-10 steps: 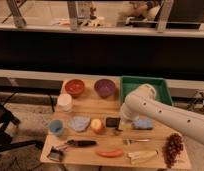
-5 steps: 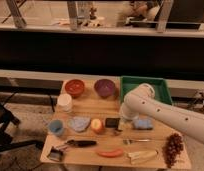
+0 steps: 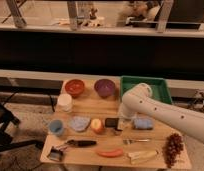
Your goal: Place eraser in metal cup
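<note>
The small black block just right of the peach-coloured fruit (image 3: 97, 125) is part of my gripper. My gripper (image 3: 121, 123) hangs down from the white arm (image 3: 155, 112), which reaches in from the right. The gripper is above the wooden table. I cannot tell where the eraser is. The metal cup is not visible; it may be hidden behind the arm.
At the back stand a red bowl (image 3: 74, 87), a purple bowl (image 3: 104, 87) and a green tray (image 3: 145, 86). A white container (image 3: 64, 102), a light blue cup (image 3: 56, 127) and a blue sponge (image 3: 143, 123) are nearby. A brush (image 3: 77, 143), banana (image 3: 142, 156) and grapes (image 3: 172, 148) lie in front.
</note>
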{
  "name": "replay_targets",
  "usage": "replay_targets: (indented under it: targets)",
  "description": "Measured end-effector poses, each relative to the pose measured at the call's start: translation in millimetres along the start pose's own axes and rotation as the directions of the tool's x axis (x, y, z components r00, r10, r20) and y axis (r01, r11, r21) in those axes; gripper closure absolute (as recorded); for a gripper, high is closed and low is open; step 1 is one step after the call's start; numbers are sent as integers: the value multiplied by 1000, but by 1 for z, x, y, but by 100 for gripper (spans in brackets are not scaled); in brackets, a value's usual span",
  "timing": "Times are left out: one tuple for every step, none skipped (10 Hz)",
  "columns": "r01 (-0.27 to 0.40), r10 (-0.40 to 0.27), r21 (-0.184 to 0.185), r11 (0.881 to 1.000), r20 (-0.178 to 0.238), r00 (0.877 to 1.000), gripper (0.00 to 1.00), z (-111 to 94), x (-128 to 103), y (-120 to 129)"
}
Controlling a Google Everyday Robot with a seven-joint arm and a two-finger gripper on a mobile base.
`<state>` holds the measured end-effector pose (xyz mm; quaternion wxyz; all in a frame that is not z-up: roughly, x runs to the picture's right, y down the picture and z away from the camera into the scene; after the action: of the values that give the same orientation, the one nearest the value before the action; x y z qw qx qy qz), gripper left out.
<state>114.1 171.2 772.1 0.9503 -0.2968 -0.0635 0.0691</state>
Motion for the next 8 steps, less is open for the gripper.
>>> replay_targets:
  targets:
    - [-3, 3, 5, 1000, -2, 1000, 20, -2, 1, -1]
    - [-4, 4, 8, 1000, -4, 1000, 20, -4, 2, -1]
    - [-4, 4, 10, 1000, -6, 1000, 20, -5, 3, -1]
    - [-4, 4, 10, 1000, -8, 1000, 20, -6, 3, -1]
    - [-4, 4, 10, 1000, -10, 1000, 20, -7, 3, 0]
    - [-2, 2, 8, 1000, -10, 1000, 20, -8, 3, 0]
    - [5, -5, 5, 1000, -12, 1000, 20, -8, 2, 1]
    - [8, -8, 6, 1000, -14, 1000, 20, -9, 2, 1]
